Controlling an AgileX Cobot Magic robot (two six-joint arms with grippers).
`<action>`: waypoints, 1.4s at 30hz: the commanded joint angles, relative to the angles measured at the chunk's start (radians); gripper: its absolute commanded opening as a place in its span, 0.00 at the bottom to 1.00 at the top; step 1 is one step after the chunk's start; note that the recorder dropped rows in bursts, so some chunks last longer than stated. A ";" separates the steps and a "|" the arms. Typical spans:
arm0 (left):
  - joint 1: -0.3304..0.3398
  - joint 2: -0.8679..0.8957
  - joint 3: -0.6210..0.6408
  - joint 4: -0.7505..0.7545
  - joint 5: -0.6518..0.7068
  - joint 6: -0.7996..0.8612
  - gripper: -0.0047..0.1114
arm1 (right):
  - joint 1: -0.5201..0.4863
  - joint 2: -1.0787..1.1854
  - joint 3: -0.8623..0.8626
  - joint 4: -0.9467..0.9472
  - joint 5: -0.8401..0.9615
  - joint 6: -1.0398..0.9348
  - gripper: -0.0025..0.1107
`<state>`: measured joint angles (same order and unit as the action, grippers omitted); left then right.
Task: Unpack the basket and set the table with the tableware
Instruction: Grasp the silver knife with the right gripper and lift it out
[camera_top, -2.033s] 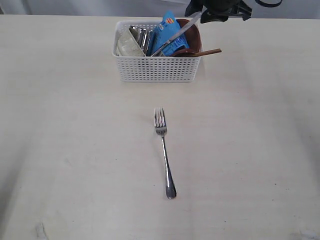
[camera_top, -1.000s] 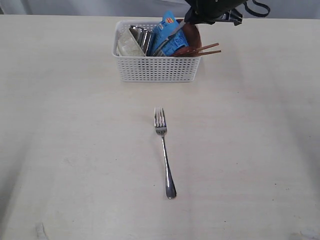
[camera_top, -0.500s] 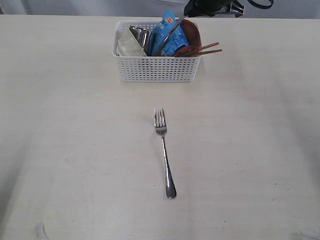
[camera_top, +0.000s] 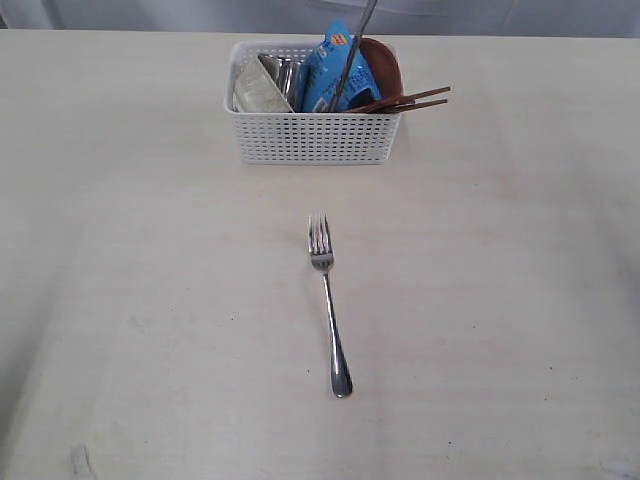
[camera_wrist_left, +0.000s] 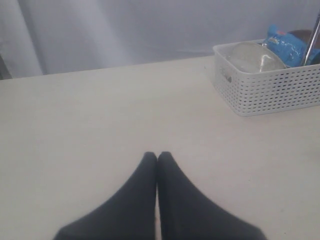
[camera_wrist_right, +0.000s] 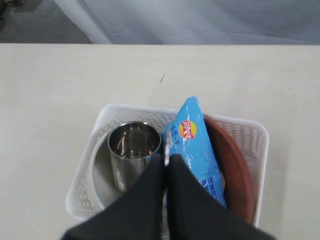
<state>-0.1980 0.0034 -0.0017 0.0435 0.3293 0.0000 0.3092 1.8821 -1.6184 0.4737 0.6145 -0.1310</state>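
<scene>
1 table (camera_top: 150, 250). 1 basket (camera_top: 312, 140). 1 fork (camera_top: 328, 300). 1 knife (camera_top: 355, 50). 1 cup (camera_wrist_right: 134, 145). 1 bowl (camera_top: 255, 92). 1 plate (camera_top: 385, 65). 1 blue packet (camera_top: 325, 75). 2 chopsticks (camera_top: 425, 95). By material, 3 pieces are steel: fork, knife and cup. 2 pieces are plain wood, both chopsticks. There are 2 grippers, 1 left gripper (camera_wrist_left: 157, 155) and 1 right gripper (camera_wrist_right: 166, 157), each with 2 black jaws.

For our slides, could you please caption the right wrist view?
Right gripper shut on the knife above the basket holding cup and packet.
</scene>
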 joint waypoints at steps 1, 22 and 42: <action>0.002 -0.003 0.002 0.005 -0.003 0.000 0.04 | -0.005 -0.059 0.001 -0.011 -0.002 -0.013 0.02; 0.002 -0.003 0.002 0.005 -0.003 0.000 0.04 | 0.151 -0.275 0.003 -0.011 0.516 -0.004 0.02; 0.002 -0.003 0.002 0.005 -0.003 0.000 0.04 | 0.347 -0.268 0.312 0.055 0.469 0.094 0.02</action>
<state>-0.1980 0.0034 -0.0017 0.0435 0.3293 0.0000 0.6563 1.6166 -1.3581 0.5033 1.1333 -0.0440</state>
